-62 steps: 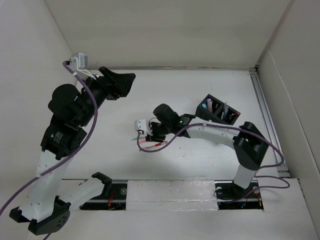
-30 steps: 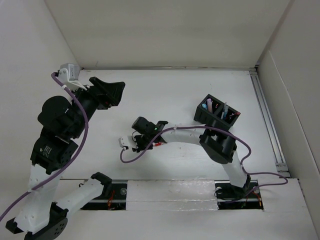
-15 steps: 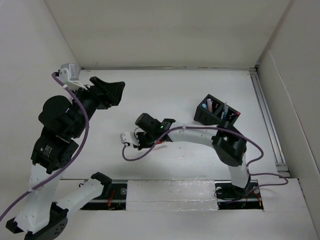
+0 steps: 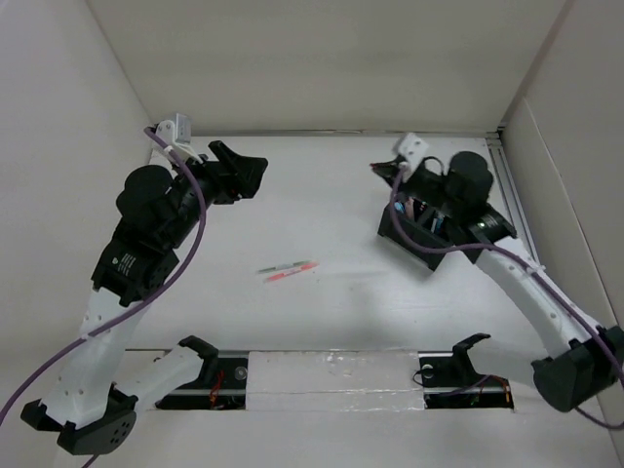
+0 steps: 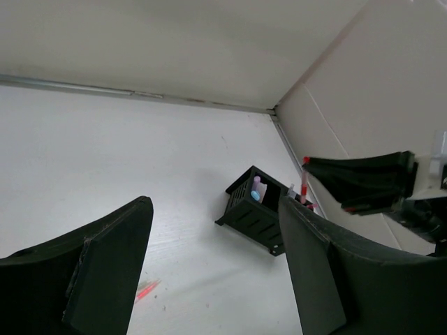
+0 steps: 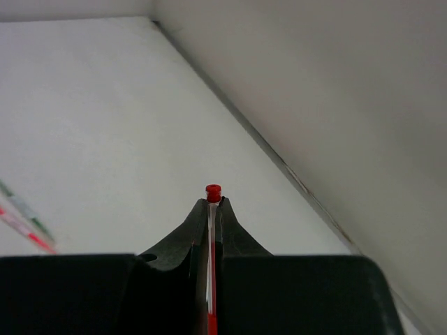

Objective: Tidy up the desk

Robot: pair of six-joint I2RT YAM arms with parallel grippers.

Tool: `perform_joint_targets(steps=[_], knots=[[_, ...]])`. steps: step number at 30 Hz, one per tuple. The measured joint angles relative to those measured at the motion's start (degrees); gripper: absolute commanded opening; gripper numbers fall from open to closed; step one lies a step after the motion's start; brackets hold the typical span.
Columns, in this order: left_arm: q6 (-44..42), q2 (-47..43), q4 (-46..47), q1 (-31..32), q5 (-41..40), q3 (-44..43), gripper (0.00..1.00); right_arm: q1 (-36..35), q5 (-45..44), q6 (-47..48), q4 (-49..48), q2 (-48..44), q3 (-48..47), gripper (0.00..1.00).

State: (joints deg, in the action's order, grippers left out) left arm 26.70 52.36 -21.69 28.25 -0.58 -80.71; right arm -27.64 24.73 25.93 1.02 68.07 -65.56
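Right end effector (image 6: 213, 204) pinching red pen (image 6: 213, 189) beside organizer (image 4: 406, 238), left end effector (image 5: 213, 262) agape, loose pens (image 4: 290, 270)

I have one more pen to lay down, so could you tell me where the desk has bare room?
The desk is bare along the back panel between the left gripper and the organizer box, and between the two pens and the near edge. Crowded at right, where the right gripper, shut on a red pen, hangs over that box.
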Motion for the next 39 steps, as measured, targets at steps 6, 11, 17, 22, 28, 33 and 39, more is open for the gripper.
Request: perform_joint_targets(steps=[6,11,17,22,28,33,39], knots=[[0.42,1.7,1.27,0.52,2.21,3.08,0.67,19.12,5.77,-10.64,-10.1,-8.79,12.63,0.0],[0.55,2.19,2.08,0.92,3.21,4.74,0.68,32.7,12.48,-22.03,-23.43,-9.77,24.68,0.0],[0.5,2.99,2.64,1.44,3.41,5.05,0.68,37.48,18.43,-32.74,-35.85,-5.7,32.48,0.0],[0.5,3.1,2.73,1.64,3.41,5.29,0.68,39.78,19.21,-35.19,-38.88,-6.8,35.3,0.15],[0.48,3.1,3.1,1.64,3.41,5.38,0.68,41.18,17.92,-35.26,-34.21,-10.12,34.03,0.58],[0.31,3.08,3.13,1.64,3.39,5.38,0.68,39.04,16.57,-32.85,-28.74,-10.4,30.97,0.37],[0.11,3.08,3.21,1.64,2.91,5.35,0.68,22.97,13.53,-19.34,-12.24,-5.01,16.85,0.0]])
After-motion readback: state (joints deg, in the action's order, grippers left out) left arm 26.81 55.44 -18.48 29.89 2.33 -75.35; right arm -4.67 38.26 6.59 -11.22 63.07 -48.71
